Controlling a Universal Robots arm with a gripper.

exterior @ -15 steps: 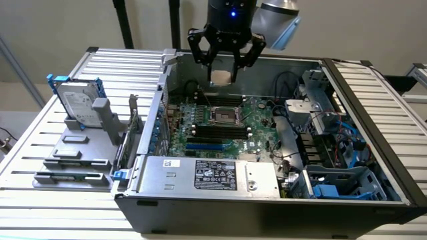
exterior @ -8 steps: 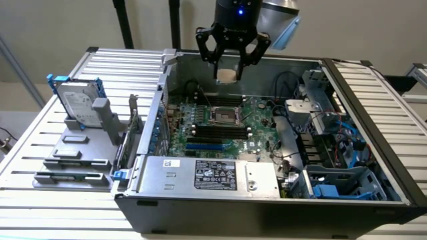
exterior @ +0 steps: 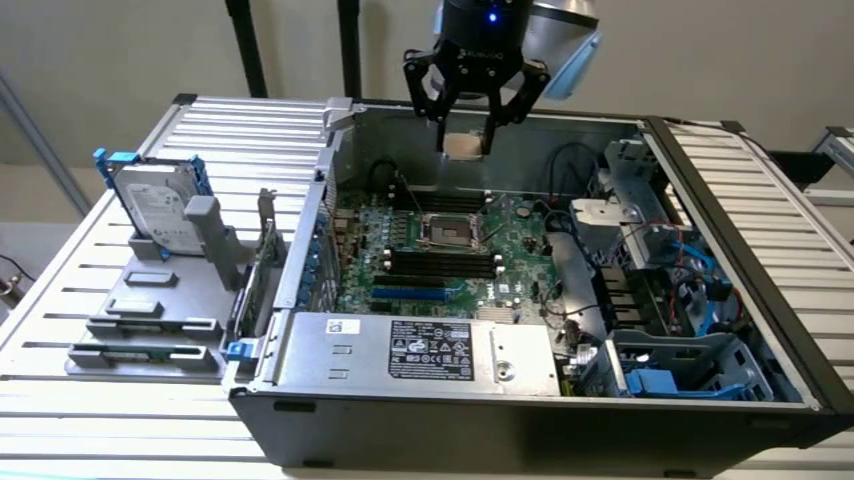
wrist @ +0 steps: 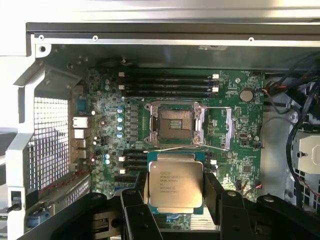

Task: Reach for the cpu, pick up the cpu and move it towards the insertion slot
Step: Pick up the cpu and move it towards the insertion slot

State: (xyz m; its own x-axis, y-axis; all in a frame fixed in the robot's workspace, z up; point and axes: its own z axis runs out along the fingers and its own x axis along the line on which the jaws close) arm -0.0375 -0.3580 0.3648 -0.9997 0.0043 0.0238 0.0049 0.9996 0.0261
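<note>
**CPU held in the air above the open case**

The cpu (wrist: 175, 184) is clamped between the two black fingers (wrist: 214, 197) of the gripper (exterior: 465, 140), its silver top with printed lettering turned toward the wrist camera and its teal-green rim visible along the edges. In the exterior view the chip (exterior: 463, 146) is seen as a small tan square hanging between the fingertips, lifted clear of the board and touching nothing else. The jaws are set wide apart, gripping two opposite edges of the chip.

The insertion slot (wrist: 174, 124) is found on the green motherboard (wrist: 235, 115), a square socket with a shiny metal frame around a dark centre; its retaining frame is swung open to one side. In the exterior view the socket (exterior: 450, 232) lies below the held chip and nearer the camera, well apart from it. In the wrist view the chip is seen just beside the socket's edge, not over its centre.

Long black memory slots (wrist: 167, 82) are set on both sides of the socket. The board is mounted in an open computer case (exterior: 534, 425), with a power supply (exterior: 427, 350) bearing a label along the near wall. On the slatted table (exterior: 120, 390), toward the exterior view's left, a hard drive (exterior: 154, 205) with blue rails is stood upright in a grey holder.
</note>
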